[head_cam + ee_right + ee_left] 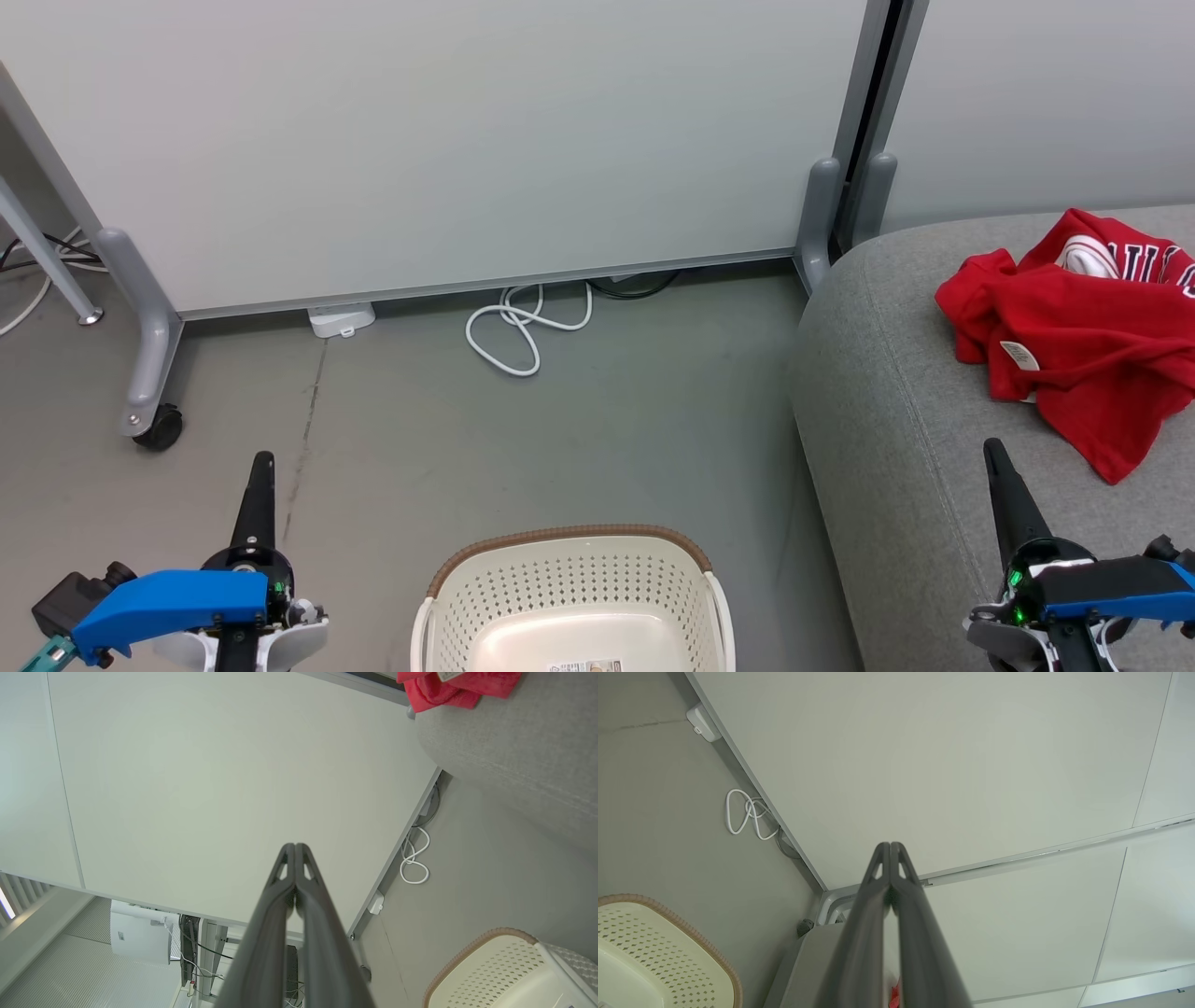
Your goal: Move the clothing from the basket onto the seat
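1. Right, nearest me the basket [569,539] sits on the floor [579,439] between my two claws, its pale bottom and a small label [585,666] showing at the lower edge of the head view.
2. The left claw [264,459] hangs over the floor just left of the basket. Its fingers are pressed together tip to tip, holding nothing.
3. The right claw [991,450] is over the front part of the seat [887,420], likewise closed on nothing. I cannot tell whether it touches the cushion.
4. The clothing [1074,336] lies in a crumpled red heap on the seat, beyond the right claw and a little to its right, apart from the tips. A white tag [1016,355] and white lettering show on it. It is well apart from the left claw and the basket.
5. A strip of floor separates the basket from the seat's rounded edge on the right.
6. Farther back, a looped white cable [523,327] lies at the foot of the panel [467,140], with a small white box [341,319] to its left.
7. The panel stands on grey feet, and the left one carries a caster [159,427], far beyond the left claw.
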Motion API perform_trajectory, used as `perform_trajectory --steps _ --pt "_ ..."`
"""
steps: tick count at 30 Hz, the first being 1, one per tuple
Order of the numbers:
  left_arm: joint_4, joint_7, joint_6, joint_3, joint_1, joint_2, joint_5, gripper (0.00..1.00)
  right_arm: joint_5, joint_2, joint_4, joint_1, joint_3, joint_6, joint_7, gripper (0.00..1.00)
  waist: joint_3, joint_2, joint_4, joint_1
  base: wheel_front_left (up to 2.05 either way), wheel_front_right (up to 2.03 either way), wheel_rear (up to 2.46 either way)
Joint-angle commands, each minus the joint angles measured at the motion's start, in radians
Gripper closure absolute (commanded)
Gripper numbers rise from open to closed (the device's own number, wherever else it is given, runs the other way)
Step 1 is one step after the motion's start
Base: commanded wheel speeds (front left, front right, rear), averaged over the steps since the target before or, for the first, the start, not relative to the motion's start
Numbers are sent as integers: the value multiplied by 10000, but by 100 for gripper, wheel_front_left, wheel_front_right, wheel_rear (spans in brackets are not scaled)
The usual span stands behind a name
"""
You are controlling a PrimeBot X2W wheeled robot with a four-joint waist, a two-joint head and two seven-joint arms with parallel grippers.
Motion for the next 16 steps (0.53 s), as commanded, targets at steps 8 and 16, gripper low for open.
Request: perform_trajectory --steps 8,16 --pt "-83 187 -93 128 -242 -17 -734 100 743 -59 2 -229 -48 5 186 100 33 0 -51 0 0 0 0" --pt "-81 356 -116 219 -308 -49 -1349 100 1364 -60 38 -271 -82 5 360 100 68 0 -106 0 0 0 0"
